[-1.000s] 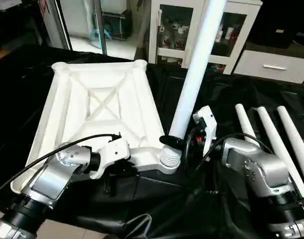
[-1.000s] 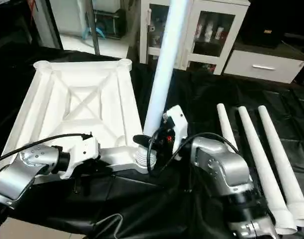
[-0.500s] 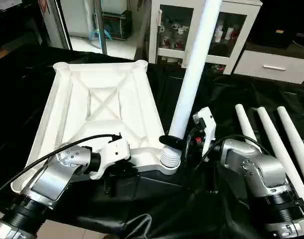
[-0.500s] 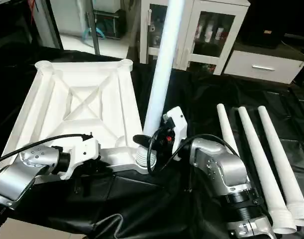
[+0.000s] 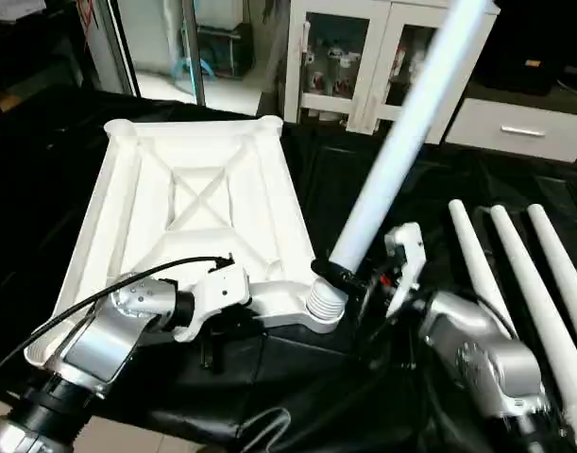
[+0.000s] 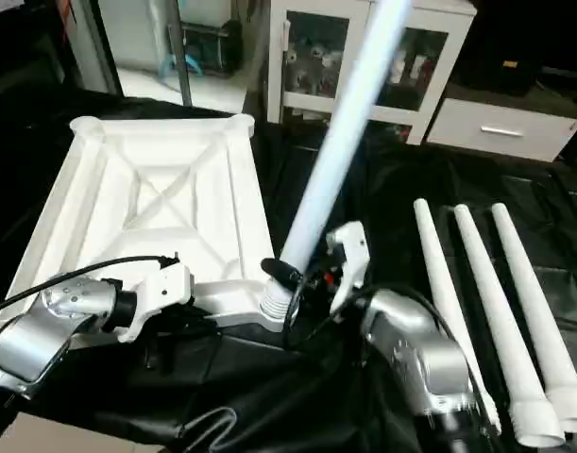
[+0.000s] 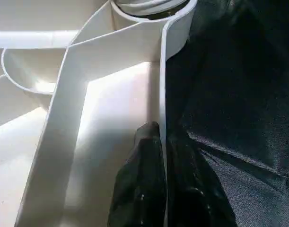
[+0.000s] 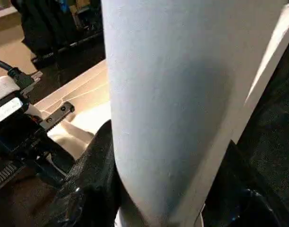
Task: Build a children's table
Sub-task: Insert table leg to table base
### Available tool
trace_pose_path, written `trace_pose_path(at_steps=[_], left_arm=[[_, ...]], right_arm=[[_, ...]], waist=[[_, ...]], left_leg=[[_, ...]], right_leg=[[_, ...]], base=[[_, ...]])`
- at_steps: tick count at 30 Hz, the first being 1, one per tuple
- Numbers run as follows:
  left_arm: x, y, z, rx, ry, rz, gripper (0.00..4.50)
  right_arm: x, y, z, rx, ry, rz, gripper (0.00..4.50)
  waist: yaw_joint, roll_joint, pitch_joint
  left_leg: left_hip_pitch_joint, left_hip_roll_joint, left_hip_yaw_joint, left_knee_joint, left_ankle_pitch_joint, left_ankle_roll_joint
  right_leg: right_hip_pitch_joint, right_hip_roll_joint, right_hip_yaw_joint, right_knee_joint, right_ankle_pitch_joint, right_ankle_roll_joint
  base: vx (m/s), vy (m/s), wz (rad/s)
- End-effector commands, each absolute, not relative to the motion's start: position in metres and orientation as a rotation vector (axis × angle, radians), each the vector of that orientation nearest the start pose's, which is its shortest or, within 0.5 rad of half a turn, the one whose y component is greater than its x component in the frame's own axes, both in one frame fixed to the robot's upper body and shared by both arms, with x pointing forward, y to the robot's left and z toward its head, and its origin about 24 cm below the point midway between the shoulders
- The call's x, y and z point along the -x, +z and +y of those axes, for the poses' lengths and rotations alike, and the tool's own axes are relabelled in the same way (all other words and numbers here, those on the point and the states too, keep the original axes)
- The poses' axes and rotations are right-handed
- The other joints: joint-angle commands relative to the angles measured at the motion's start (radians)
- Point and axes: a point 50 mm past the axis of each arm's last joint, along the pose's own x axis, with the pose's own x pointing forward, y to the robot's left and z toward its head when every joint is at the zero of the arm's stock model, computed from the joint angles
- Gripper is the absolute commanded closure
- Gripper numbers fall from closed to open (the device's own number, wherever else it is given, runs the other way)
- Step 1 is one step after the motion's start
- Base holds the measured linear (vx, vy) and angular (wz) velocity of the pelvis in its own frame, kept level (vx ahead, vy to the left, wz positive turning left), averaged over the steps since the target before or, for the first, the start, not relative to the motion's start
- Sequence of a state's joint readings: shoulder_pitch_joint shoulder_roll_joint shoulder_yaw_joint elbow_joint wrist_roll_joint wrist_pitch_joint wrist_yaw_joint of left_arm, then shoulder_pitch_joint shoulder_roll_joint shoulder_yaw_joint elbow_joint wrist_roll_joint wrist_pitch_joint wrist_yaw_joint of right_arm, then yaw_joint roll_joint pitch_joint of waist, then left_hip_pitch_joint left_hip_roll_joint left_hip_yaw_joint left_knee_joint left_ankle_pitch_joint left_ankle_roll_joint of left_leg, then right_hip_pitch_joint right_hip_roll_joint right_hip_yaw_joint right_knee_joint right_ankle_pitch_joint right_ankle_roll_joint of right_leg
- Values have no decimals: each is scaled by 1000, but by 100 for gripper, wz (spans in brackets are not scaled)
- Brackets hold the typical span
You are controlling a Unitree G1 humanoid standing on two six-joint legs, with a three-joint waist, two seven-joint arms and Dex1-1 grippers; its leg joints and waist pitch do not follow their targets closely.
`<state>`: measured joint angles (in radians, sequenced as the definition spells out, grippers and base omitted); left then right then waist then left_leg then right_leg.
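Observation:
The children's table top (image 5: 194, 189) lies upside down on the black cloth, its X-ribbed underside facing up. My left gripper (image 7: 162, 175) is shut on the top's near rim, one finger (image 7: 142, 189) inside the rim and the other outside it. My right gripper (image 5: 349, 276) is shut on a long white leg (image 5: 401, 132) just above its ribbed lower end (image 5: 324, 304). That end sits at the near right corner socket. The leg leans up and to the right. The right wrist view shows the leg (image 8: 172, 94) between the black fingers (image 8: 92, 179).
Three more white legs (image 5: 515, 274) lie side by side on the black cloth at the right. A white glass-door cabinet (image 5: 364, 57) and a drawer unit (image 5: 519, 127) stand behind the work table. Loose folds of cloth hang over the near edge.
The held leg has swung from nearly upright to a clear lean to the right, its lower end staying at the corner socket. My right forearm has dropped lower. The left gripper keeps its hold.

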<state>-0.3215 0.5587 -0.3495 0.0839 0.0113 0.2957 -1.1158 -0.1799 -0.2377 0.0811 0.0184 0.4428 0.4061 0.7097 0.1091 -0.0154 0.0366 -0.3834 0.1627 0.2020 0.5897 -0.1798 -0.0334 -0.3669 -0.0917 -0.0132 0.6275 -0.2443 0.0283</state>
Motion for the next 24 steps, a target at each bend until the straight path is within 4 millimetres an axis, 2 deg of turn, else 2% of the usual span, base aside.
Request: trace_pose_path(at_steps=[1, 3, 7, 8, 10, 15, 21, 22, 24], left_arm=[[-262, 46, 139, -489, -1330, 472, 450], [-264, 47, 140, -494, -1321, 469, 450], [-265, 47, 140, -499, -1312, 466, 450], [-265, 47, 140, -499, -1312, 466, 450], [-266, 47, 140, -500, -1308, 464, 450], [-267, 47, 140, -502, -1305, 461, 450], [-267, 47, 140, -506, -1313, 462, 450], [-267, 47, 140, -508, -1314, 462, 450], [-267, 48, 139, -508, -1317, 461, 450]], right_arm=[[-260, 38, -134, -176, 806, 288, 264], [-257, 39, -136, -142, 793, 265, 264], [-253, 41, -137, -118, 780, 232, 264], [-253, 41, -137, -118, 780, 232, 264], [-250, 41, -138, -106, 774, 217, 264], [-248, 41, -137, -86, 774, 213, 264], [-243, 34, -128, 11, 871, 305, 264], [-244, 33, -126, 45, 895, 326, 264], [-248, 31, -125, 62, 911, 363, 264]], waist=[[-9, 2, -41], [-9, 3, -41], [-7, 1, -38], [-5, 1, -38], [-7, 0, -39], [-5, 1, -39], [-7, 0, -37], [-8, -3, -37], [-9, 0, -37]], left_leg=[[35, 68, -35, -95, -320, -64], [33, 67, -36, -96, -320, -60], [37, 69, -37, -97, -364, -60], [39, 69, -37, -97, -364, -60], [34, 69, -39, -99, -358, -57], [33, 68, -37, -99, -339, -51], [34, 69, -39, -101, -369, -58], [34, 69, -39, -100, -367, -57], [34, 69, -39, -101, -360, -56]], right_leg=[[-7, -53, 31, -86, -198, -144], [-5, -53, 31, -86, -190, -142], [-10, -57, 34, -97, -267, -132], [-13, -57, 34, -97, -268, -130], [-9, -55, 33, -94, -258, -131], [-10, -54, 33, -94, -227, -130], [-11, -55, 34, -98, -271, -122], [-11, -54, 34, -98, -270, -122], [-10, -54, 34, -96, -262, -126]], base=[[0, 0, 0], [0, 0, 0], [0, 0, 0], [0, 0, 0], [0, 0, 0], [0, 0, 0], [0, 0, 0], [0, 0, 0], [0, 0, 0]])
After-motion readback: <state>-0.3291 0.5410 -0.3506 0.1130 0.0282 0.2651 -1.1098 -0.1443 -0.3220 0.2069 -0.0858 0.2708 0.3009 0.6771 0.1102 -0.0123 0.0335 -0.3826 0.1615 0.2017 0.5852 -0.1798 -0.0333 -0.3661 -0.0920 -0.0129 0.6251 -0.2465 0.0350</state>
